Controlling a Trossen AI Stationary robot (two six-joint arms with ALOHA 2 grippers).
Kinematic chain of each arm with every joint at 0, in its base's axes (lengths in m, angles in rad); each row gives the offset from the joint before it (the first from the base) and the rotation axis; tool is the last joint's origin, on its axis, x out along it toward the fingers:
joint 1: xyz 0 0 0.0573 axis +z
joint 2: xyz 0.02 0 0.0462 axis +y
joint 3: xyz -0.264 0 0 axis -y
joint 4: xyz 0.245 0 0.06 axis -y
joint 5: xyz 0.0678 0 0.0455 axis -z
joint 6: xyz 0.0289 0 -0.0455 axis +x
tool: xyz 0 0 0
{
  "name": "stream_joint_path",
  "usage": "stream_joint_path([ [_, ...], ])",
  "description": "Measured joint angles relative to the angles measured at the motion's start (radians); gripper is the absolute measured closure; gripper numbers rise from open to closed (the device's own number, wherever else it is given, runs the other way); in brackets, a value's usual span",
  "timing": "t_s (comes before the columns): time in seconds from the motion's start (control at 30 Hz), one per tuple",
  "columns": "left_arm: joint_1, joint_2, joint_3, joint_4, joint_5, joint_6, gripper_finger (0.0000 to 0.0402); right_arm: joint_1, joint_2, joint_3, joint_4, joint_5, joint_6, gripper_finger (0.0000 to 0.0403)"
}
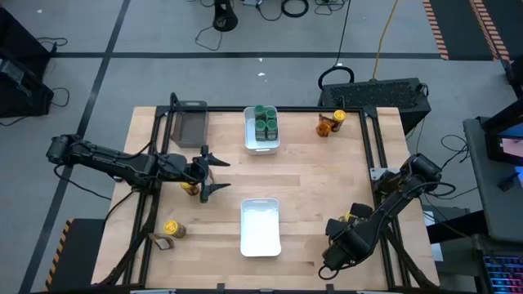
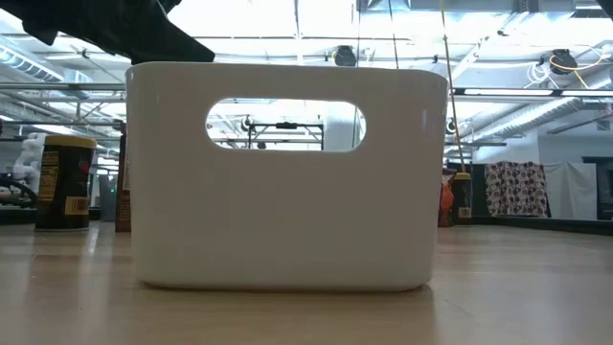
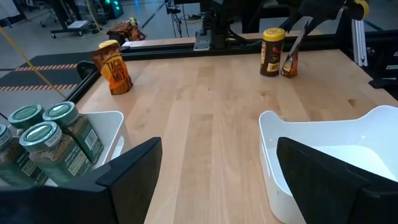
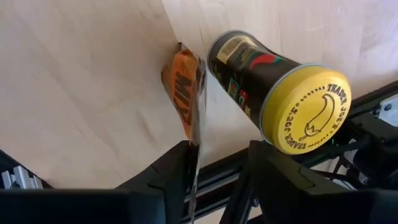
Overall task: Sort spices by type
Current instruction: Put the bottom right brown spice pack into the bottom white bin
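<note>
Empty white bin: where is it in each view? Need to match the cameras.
High view: empty white bin, lower middle of the table.
Low view: fills the middle, handle slot toward the camera.
Left wrist view: right side.
Right wrist view: not in it.
Shared landmark: second white bin holding green-lidded jars, in high and left wrist views.

Green-lidded jars upright together, yellow-lidded jars, possibly packets, scattered
</note>
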Motion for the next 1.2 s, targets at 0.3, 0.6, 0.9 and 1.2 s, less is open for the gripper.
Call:
stream_joint_path([
  [0.3, 0.000, 0.000, 0.000, 0.000, 0.000, -0.002, 0.0079, -0.025, -0.004, 0.000, -0.010, -0.019, -0.065, 0.0369],
  [0.6, 0.000, 0.000, 0.000, -0.001, 0.000, -0.003, 0.0079, -0.074, -0.082, 0.032, -0.014, -0.065, -0.055, 0.0401],
  [0.9, 0.000, 0.000, 0.000, -0.013, 0.000, -0.003, 0.0079, -0.136, -0.112, 0.220, -0.067, 0.001, -0.057, 0.0403],
  [1.2, 0.000, 0.000, 0.000, -0.022, 0.000, 0.001, 0.0079, -0.120, -0.107, 0.246, -0.063, 0.095, -0.085, 0.0397],
])
